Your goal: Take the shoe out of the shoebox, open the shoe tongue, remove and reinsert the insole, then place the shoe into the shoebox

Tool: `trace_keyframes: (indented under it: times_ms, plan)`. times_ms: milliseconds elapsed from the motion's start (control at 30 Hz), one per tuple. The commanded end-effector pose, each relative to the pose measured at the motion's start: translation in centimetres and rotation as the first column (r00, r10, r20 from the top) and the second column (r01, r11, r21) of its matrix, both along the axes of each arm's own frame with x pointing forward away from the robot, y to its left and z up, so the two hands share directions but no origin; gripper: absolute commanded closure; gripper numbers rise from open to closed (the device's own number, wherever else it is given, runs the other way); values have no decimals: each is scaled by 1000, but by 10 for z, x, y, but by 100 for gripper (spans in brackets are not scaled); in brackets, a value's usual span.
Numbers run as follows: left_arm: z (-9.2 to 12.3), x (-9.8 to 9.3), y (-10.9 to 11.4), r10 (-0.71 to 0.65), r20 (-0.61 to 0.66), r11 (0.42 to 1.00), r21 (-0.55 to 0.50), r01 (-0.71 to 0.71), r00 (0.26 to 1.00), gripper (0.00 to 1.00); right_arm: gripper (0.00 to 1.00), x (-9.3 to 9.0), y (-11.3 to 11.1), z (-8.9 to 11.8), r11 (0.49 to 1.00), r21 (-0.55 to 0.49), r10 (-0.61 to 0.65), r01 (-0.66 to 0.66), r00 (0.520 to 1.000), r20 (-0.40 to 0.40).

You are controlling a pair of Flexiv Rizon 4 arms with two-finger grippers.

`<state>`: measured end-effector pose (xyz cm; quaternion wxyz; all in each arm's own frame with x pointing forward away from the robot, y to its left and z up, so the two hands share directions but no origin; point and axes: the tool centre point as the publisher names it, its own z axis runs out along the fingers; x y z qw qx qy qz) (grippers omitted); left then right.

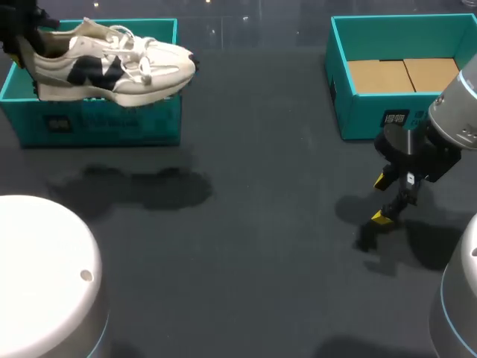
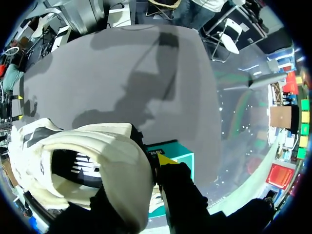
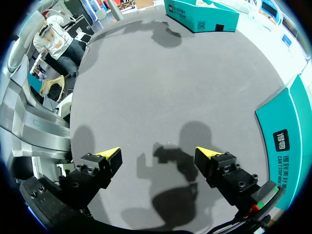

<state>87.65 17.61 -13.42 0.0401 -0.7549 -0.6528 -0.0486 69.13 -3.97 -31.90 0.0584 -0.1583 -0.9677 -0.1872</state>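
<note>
The right gripper [image 1: 382, 198] hovers low over the table, well to the right of the shoebox [image 1: 97, 123]. Its fingers are spread wide and empty, apparently staged for tongue and insole work. The left gripper [image 2: 148, 170] clamps the heel of the shoe [image 1: 112, 63], suspending it just above the shoebox for extraction.

A dark grey matte table [image 1: 261, 224] carries two boxes. A teal cardboard shoebox [image 1: 97, 123] sits far left. A second teal box with brown lining [image 1: 365, 115] sits far right
</note>
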Motion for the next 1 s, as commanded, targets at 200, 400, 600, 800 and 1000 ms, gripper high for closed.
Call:
trace_keyframes:
  times_ms: [200, 400, 600, 800, 1000]
  plan:
    - [-12, -85, -53, -30, 14, 1000, -5, 30, 999, 100, 0, -1, 0, 0, 1000, -2, 0, 0, 1000, 1]
    - [-25, -137, -100, -55, 0, 998, 5, 55, 998, 100, 0, -1, 0, 0, 1000, -2, 0, 0, 1000, 1]
    - [-27, -146, -108, -58, 4, 998, 9, 58, 998, 100, 0, -1, 0, 0, 1000, -2, 0, 0, 1000, 1]
    - [-27, -146, -108, -58, 4, 998, 9, 58, 998, 100, 0, -1, 0, 0, 1000, -2, 0, 0, 1000, 1]
    - [-49, -164, -129, -94, -2, 995, 16, 94, 996, 100, 0, -1, 0, 0, 1000, -2, 0, 0, 1000, 1]
